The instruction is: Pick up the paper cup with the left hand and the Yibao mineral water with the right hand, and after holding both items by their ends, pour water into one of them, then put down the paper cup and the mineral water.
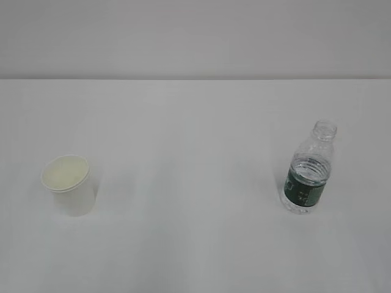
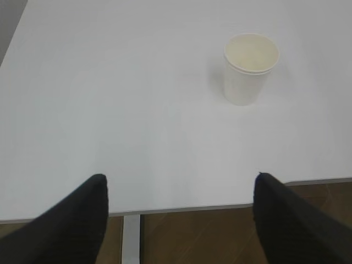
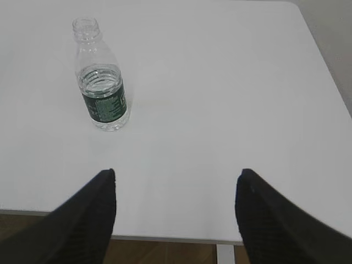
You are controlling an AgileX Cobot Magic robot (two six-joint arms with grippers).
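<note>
Nearest to me, in the left wrist view, the left hand [image 2: 180,190] hangs over the table's near edge with its two black fingers [image 2: 74,223] spread wide and nothing between them. In the right wrist view, the right hand [image 3: 176,184] sits the same way, its fingers [image 3: 85,217] set wide apart and empty.

Beyond them lies the white table [image 1: 195,183]. The paper cup [image 1: 68,184] stands upright on its base at the left of the exterior view, its long axis vertical, open mouth pointing up, pale cream inside showing. From the left wrist it is ahead and to the right, well apart from the fingers.

The water bottle [image 1: 308,177] stands upright at the right of the exterior view, well apart from the cup. Its long axis is vertical, the uncapped neck pointing up, a dark green label around its middle. From the right wrist it is ahead and to the left, clear of the fingers.

Farthest back is a plain pale wall [image 1: 195,36].
</note>
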